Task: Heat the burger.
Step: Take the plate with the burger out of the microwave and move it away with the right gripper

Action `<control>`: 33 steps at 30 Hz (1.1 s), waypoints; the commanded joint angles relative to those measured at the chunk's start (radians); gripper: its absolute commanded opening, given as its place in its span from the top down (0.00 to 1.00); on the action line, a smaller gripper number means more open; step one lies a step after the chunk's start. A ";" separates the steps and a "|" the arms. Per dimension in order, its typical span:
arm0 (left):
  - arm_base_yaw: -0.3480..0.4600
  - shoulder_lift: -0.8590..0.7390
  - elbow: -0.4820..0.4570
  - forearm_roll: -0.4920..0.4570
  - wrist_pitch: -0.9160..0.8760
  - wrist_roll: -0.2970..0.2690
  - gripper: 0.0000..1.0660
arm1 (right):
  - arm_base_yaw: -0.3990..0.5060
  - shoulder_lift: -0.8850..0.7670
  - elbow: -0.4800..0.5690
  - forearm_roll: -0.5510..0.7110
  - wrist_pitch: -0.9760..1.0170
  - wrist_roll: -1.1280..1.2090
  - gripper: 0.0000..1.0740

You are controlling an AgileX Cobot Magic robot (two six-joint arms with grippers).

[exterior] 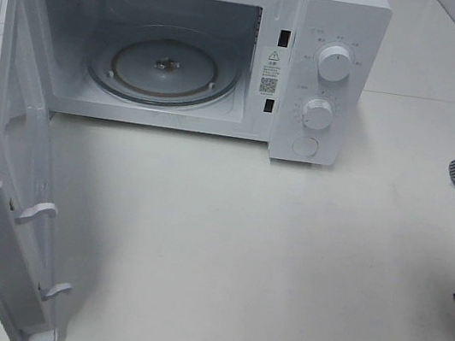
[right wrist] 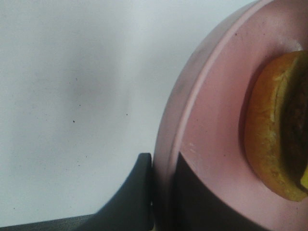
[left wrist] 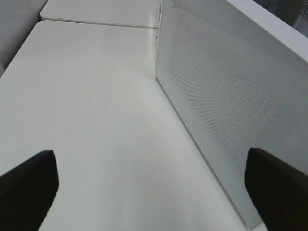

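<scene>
Pinched between the right gripper (right wrist: pixel 163 192) fingers is the rim of a pink dish (right wrist: pixel 211 115) carrying the burger (right wrist: pixel 276 130), cut off at 3 o'clock with its axis unreadable, while the left gripper (left wrist: pixel 149 187) gapes empty beside the open microwave (exterior: pixel 329 74).

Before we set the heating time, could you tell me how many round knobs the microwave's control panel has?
2: the upper knob and the lower knob, stacked on the microwave panel, right of the open cavity.
</scene>
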 commanded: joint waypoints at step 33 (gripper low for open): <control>0.003 -0.022 0.001 -0.004 -0.005 0.000 0.08 | -0.109 0.286 0.046 -0.124 -0.177 0.156 1.00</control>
